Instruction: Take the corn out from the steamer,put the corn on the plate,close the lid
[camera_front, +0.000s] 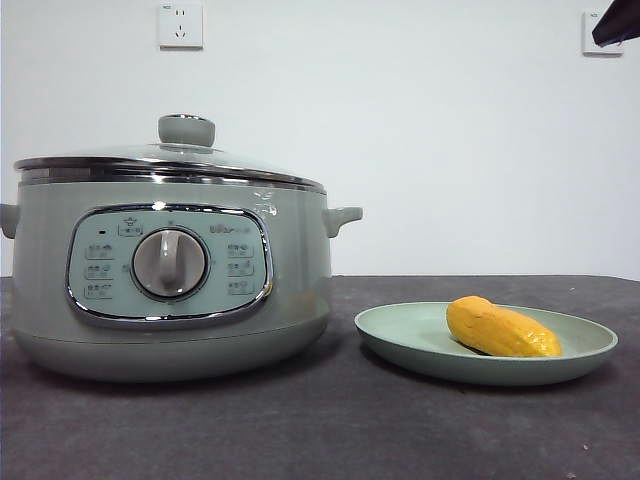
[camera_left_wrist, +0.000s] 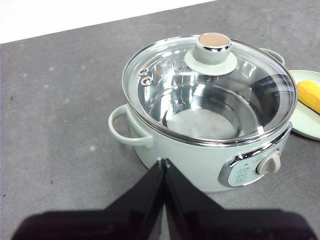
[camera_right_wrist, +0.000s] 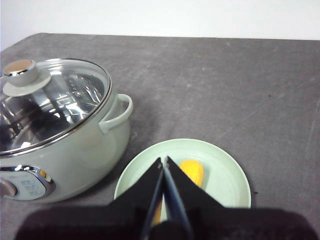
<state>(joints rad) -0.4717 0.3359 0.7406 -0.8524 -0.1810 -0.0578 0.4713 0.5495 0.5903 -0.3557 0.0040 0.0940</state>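
Note:
The sage-green steamer (camera_front: 170, 280) stands at the left with its glass lid (camera_front: 170, 160) resting on the rim. The corn (camera_front: 502, 328) lies on the pale green plate (camera_front: 400, 335) to the steamer's right. Through the lid (camera_left_wrist: 210, 95) in the left wrist view the steamer (camera_left_wrist: 200, 165) looks empty inside. My left gripper (camera_left_wrist: 163, 162) is shut and empty, above and apart from the steamer. My right gripper (camera_right_wrist: 163, 160) is shut and empty, above the plate (camera_right_wrist: 225, 175) and the corn (camera_right_wrist: 192, 171). One arm shows only as a black tip (camera_front: 615, 25) at the top right.
Dark grey table (camera_front: 320, 420) runs to a white wall behind. Two wall sockets (camera_front: 180, 24) sit high on the wall. The steamer's side handle (camera_right_wrist: 117, 112) sticks out towards the plate.

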